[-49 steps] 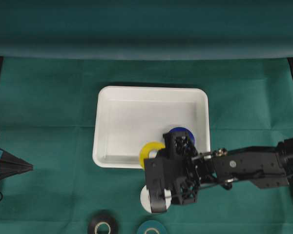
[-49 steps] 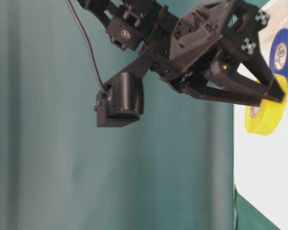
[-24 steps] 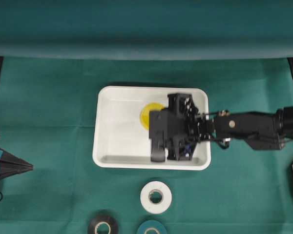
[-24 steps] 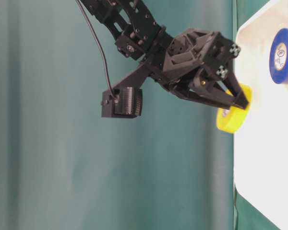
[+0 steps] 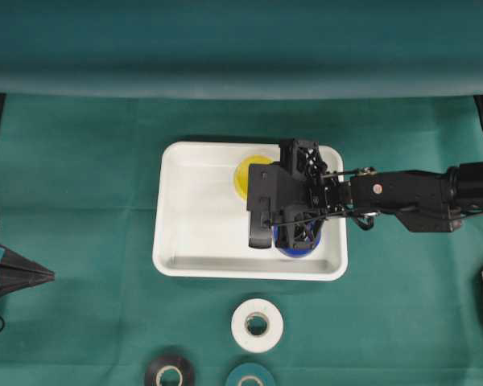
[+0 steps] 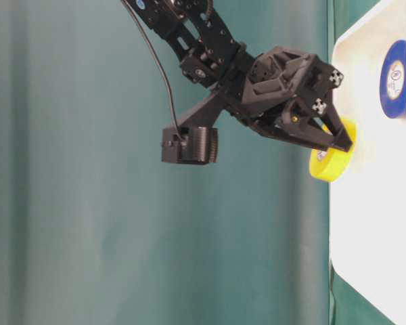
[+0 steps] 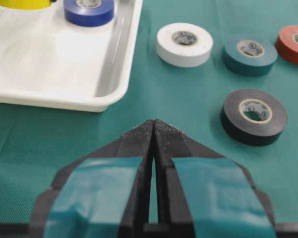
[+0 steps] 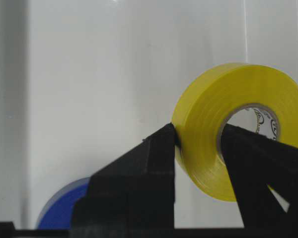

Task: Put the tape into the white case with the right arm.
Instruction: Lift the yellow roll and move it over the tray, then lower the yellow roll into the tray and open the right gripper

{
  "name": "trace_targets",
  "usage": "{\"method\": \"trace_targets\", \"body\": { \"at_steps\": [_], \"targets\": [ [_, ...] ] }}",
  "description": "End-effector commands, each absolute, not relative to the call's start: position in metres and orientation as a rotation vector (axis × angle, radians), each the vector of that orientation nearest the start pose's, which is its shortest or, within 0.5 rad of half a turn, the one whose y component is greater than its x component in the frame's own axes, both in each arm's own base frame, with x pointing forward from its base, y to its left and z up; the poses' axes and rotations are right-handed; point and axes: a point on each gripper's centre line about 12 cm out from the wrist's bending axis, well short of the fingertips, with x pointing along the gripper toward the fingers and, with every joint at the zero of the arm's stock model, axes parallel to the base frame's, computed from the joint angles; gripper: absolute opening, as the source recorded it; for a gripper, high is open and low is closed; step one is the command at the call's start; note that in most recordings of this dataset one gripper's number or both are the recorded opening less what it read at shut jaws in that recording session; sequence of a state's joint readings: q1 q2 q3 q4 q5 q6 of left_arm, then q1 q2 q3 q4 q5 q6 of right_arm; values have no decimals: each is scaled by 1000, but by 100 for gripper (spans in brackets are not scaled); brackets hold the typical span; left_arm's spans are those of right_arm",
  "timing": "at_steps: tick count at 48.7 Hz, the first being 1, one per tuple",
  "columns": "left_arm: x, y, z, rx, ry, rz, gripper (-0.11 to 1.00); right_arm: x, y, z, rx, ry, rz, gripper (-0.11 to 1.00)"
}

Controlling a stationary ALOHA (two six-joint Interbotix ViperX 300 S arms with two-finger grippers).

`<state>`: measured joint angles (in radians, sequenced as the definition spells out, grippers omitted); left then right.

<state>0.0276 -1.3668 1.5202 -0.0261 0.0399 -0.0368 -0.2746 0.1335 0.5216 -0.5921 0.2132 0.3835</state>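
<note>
Case floor: the left half of the white case (image 5: 193, 217) lies bare, open from above.
Case right half: the right gripper (image 5: 262, 173) with its yellow tape (image 5: 248, 170) hangs over it; a blue roll (image 7: 89, 11) lies there.
Below the case: white roll (image 5: 257, 325), black roll (image 5: 170, 374) and teal roll (image 5: 249, 376) sit apart on the cloth.
Left of the case: open cloth up to the left gripper (image 5: 44, 276).

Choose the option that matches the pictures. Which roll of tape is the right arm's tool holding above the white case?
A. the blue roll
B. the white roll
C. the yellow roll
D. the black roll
C: the right wrist view shows the right tool pinching one wall of the yellow roll, one finger inside its hole, over the white case, while the blue roll lies flat in the case.
</note>
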Motion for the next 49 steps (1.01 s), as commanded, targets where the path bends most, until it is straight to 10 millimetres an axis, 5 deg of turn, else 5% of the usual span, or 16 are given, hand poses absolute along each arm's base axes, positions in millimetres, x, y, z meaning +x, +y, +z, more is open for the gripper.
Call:
{"method": "trace_targets", "body": {
  "at_steps": [1,5,15,19,33,49],
  "targets": [
    [132,4,181,-64,186,35,0,400,-127,155,-112,838,-291,2],
    [132,4,182,-64,185,35,0,399,-129,154,-103,843,-298,13],
    [132,4,182,-64,185,35,0,394,-131,149,-97,855,-303,69],
    [132,4,182,-64,183,35,0,393,-130,147,-97,860,-301,61],
    [132,4,181,-64,186,35,0,378,-126,148,-95,872,-302,61],
    [132,4,181,-64,186,35,0,326,-110,160,-82,863,-305,61]
  ]
}}
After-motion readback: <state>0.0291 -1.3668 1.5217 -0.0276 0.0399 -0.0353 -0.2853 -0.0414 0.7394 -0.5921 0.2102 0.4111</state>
